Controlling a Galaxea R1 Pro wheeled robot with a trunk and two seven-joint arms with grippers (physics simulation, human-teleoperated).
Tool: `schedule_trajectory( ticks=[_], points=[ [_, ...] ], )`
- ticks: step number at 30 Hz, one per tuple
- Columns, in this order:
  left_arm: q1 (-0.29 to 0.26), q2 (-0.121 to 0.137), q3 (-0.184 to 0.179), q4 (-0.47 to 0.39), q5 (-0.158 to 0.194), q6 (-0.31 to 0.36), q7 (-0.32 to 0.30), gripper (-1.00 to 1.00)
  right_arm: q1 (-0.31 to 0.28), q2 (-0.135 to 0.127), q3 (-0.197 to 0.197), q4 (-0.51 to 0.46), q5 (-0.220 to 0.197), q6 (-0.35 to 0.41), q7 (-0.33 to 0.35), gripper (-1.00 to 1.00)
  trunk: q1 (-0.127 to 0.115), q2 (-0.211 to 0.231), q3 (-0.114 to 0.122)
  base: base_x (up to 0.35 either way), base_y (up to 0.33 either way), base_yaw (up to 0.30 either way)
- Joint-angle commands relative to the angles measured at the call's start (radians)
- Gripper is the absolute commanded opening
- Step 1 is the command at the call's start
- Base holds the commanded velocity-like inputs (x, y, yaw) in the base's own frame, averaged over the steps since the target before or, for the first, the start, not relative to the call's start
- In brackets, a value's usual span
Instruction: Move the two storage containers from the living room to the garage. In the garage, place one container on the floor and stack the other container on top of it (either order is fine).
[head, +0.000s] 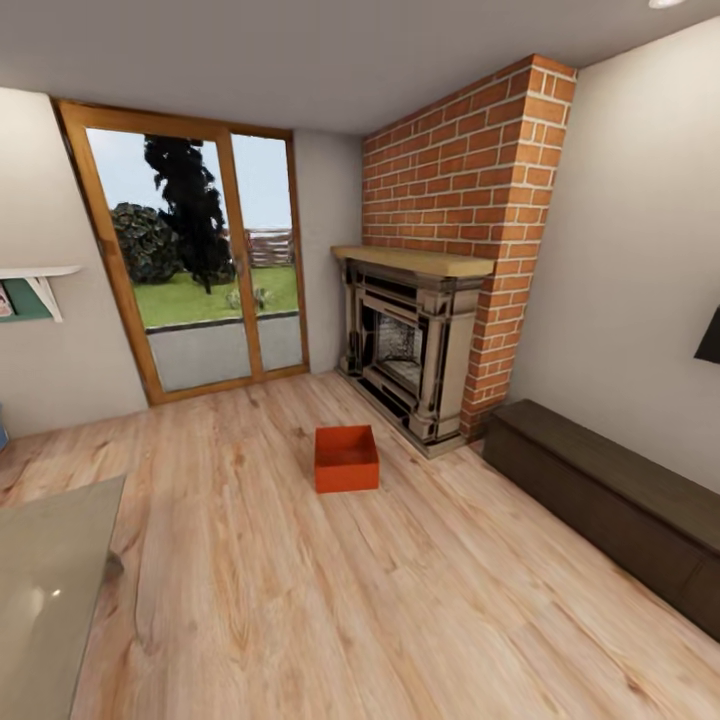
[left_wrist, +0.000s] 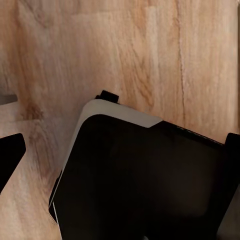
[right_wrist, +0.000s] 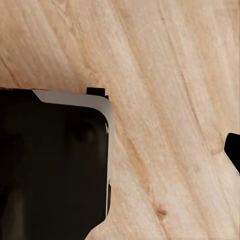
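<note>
One orange-red storage container (head: 346, 458) sits open-topped on the light wood-plank floor of the living room, in front of the brick fireplace (head: 410, 340) and a few steps ahead of me. In the left wrist view, my left gripper (left_wrist: 125, 165) hangs over the wood planks with its dark fingertips (left_wrist: 11, 157) spread to both edges of the picture, open and empty. In the right wrist view, my right gripper (right_wrist: 120, 155) shows one dark fingertip (right_wrist: 233, 150) far out at the edge, so it also looks open and empty. Both hang beside my black and white base (left_wrist: 140, 180).
Wood-framed glass doors (head: 200, 260) stand in the far wall left of the fireplace. A long dark low cabinet (head: 610, 500) runs along the right wall. A glass tabletop (head: 50, 580) juts in at the near left. Open floor lies between me and the container.
</note>
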Motion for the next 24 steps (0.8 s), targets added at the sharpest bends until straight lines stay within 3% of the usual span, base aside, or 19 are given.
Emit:
schedule_trajectory(
  ticks=[1,24],
  points=[
    [-0.001,0.0,0.007,0.001,0.0,-0.003,0.002,1.0,-0.001,0.0,0.008,0.003,-0.009,-0.005,0.0,1.0,0.001,-0.001,-0.001,0.324,0.0,0.0],
    [-0.001,0.0,0.007,0.001,0.0,-0.003,0.002,1.0,-0.001,0.0,0.013,0.003,0.0,0.003,0.0,1.0,0.001,-0.001,-0.001,0.324,0.0,0.0]
  ],
)
